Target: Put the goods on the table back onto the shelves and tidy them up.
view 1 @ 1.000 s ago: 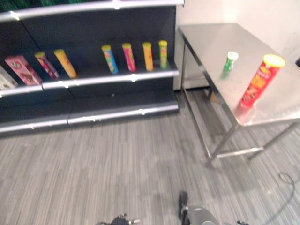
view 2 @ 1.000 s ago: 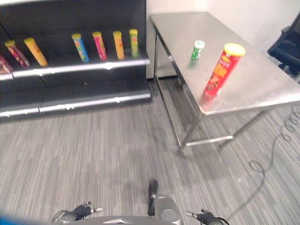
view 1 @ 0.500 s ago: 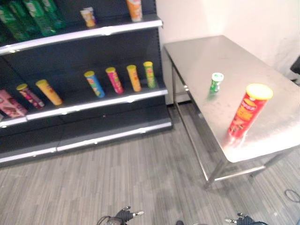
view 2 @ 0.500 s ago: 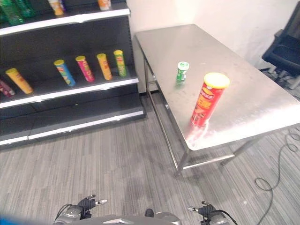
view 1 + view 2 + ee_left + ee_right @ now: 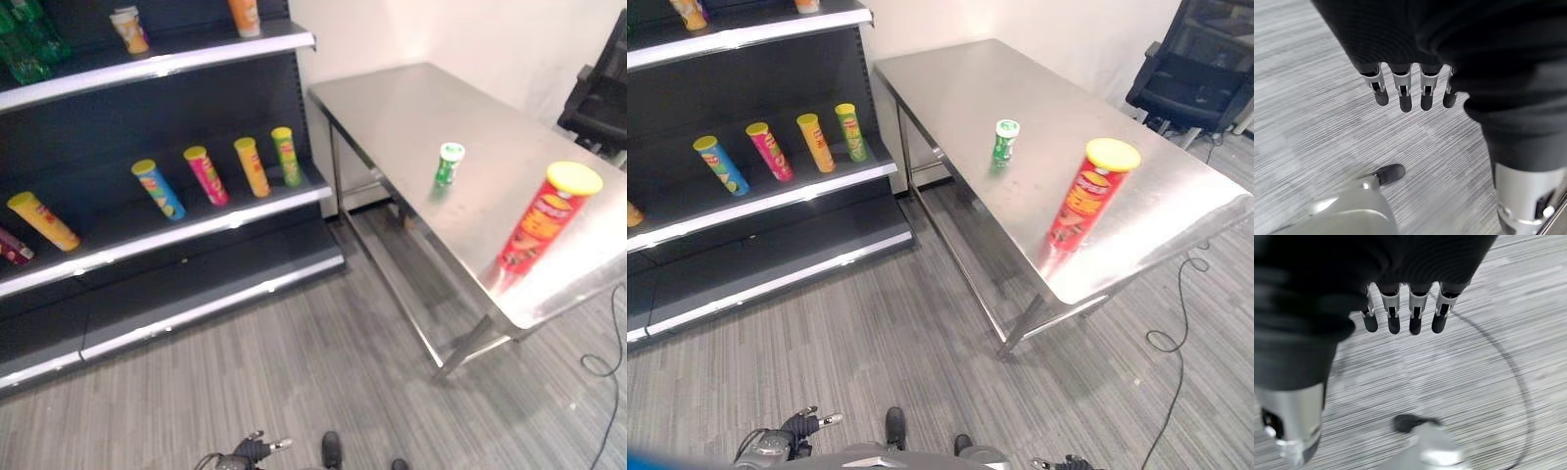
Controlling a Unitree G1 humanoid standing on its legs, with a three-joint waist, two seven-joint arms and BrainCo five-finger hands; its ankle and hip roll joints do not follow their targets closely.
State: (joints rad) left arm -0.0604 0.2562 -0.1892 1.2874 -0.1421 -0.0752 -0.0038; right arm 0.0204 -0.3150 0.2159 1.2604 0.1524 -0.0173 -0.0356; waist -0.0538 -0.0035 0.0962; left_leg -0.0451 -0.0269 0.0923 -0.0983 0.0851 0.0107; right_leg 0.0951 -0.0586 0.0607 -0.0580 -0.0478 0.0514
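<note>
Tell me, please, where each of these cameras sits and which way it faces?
Left eye view: head, looking down at the shelf, table, red can and green can.
Right eye view: head, alongside; same scene, plus a black chair.
Left wrist view: wrist, along the open left hand at the floor.
Right wrist view: wrist, along the open right hand at the floor.

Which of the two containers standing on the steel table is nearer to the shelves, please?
The small green can with the white top; the tall red tube with the yellow lid stands further along the table.
</note>
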